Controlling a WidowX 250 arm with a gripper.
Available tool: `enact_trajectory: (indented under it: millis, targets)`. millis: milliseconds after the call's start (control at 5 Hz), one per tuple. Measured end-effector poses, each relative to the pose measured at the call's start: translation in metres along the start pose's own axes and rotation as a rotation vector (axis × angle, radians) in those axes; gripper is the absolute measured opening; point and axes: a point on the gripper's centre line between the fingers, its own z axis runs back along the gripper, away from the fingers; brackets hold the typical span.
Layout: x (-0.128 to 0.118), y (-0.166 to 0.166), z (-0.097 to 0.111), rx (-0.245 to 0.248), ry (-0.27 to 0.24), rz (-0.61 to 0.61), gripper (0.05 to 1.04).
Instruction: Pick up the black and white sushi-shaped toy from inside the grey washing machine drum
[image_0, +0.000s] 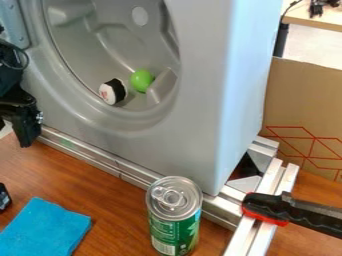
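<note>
The black gripper (23, 117) is at the left edge, partly cut off, in front of the grey toy washer (194, 125). Inside the washer's round opening lie a green ball (141, 80) and, just left of it, a white-and-black sushi toy (113, 91). A green can (174, 220) with a silver top stands upright on the wooden table, close to the metal rail. Left of the can, a blue cloth (45, 229) lies flat. The gripper is apart from the ball, sushi toy, can and cloth.
Metal rails (100, 155) run along the washer's base and toward the front right. A black-and-red clamp handle (294, 211) crosses the right rails. A small black object (4, 197) sits at the left edge. Behind at right stands a cardboard panel (304, 102).
</note>
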Motion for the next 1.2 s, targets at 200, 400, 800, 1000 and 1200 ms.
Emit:
enact_trajectory:
  millis: [200, 400, 800, 1000, 1200]
  targets:
    - [-0.003, -0.001, -0.004, -0.007, 0.019, -0.001, 0.991]
    - [0.001, 0.006, -0.008, 0.018, 0.016, -0.069, 0.991]
    - [0.007, 0.036, -0.035, 0.170, 0.047, -0.084, 0.991]
    - [0.006, 0.045, -0.053, 0.204, 0.113, -0.062, 0.991]
    - [0.004, 0.053, -0.060, 0.243, 0.161, -0.015, 0.991]
